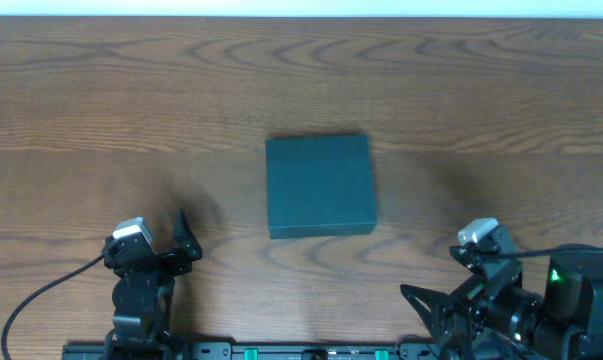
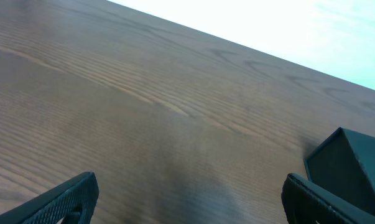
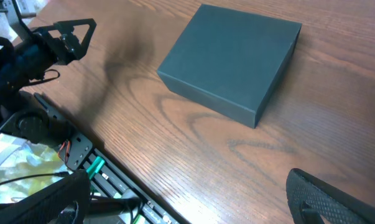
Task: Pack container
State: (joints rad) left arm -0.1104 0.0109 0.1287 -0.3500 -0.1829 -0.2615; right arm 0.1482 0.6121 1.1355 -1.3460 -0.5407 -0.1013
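The container (image 1: 319,187) is a dark teal-green box lying flat at the middle of the wooden table, its lid shut. It also shows at the right edge of the left wrist view (image 2: 355,168) and at the top of the right wrist view (image 3: 231,59). My left gripper (image 1: 188,240) is open and empty near the front left, well left of the box; its jaws (image 2: 190,199) frame bare wood. My right gripper (image 1: 421,318) is open and empty near the front right, and its jaws (image 3: 187,199) hang over the table top. No snack packets are in view.
A black mounting rail with green parts (image 3: 94,165) runs along the table's front edge (image 1: 281,350). My left arm (image 3: 44,46) shows in the right wrist view. The table's far edge (image 1: 301,16) meets a white surface.
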